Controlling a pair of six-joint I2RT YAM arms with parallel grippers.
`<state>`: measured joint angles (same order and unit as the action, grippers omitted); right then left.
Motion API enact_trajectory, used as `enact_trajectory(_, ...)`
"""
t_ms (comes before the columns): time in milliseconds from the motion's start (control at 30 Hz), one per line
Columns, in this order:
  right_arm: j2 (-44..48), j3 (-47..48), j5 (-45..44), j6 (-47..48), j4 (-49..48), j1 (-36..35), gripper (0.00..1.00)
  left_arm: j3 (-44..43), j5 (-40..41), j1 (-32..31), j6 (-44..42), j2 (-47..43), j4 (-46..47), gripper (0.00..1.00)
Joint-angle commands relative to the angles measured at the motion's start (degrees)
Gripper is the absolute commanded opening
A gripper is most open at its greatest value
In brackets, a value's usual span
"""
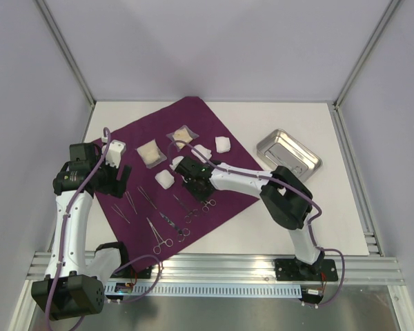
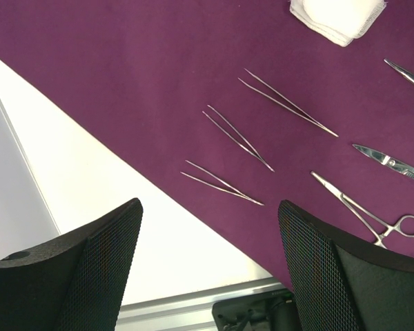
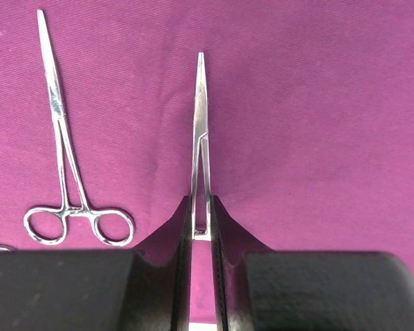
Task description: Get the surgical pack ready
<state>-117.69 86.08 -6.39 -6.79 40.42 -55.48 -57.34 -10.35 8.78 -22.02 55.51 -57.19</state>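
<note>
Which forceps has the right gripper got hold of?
The forceps clamped in the right gripper, tips pointing away; the ring-handled forceps beside it lies free on the purple cloth.

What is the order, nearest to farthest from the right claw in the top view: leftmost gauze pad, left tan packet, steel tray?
From the right claw:
1. Leftmost gauze pad, just to its left on the cloth.
2. Left tan packet, farther left and back.
3. Steel tray, off the cloth, far right.
</note>
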Motion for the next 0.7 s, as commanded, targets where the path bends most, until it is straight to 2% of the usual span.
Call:
enact_trajectory(0,4.1,0.0,0.2,1.4,-1.6,0.8,0.01,-0.8,0.3,0.4,-1.1,-0.7,0.2,0.89)
enact_trajectory(333,9.0,0.5,0.6,6.5,-0.5,6.0,0.00,-1.1,-0.1,0.4,-1.2,-0.2,0.3,0.89)
enact_trajectory(533,14.3,0.8,2.2,16.6,1.7,17.5,0.01,-2.0,-1.1,0.4,-1.1,0.4,0.4,0.89)
enact_trajectory(667,17.0,-0.3,2.9,23.6,2.4,29.1,0.01,-2.6,-1.5,0.4,-1.2,1.2,0.7,0.89)
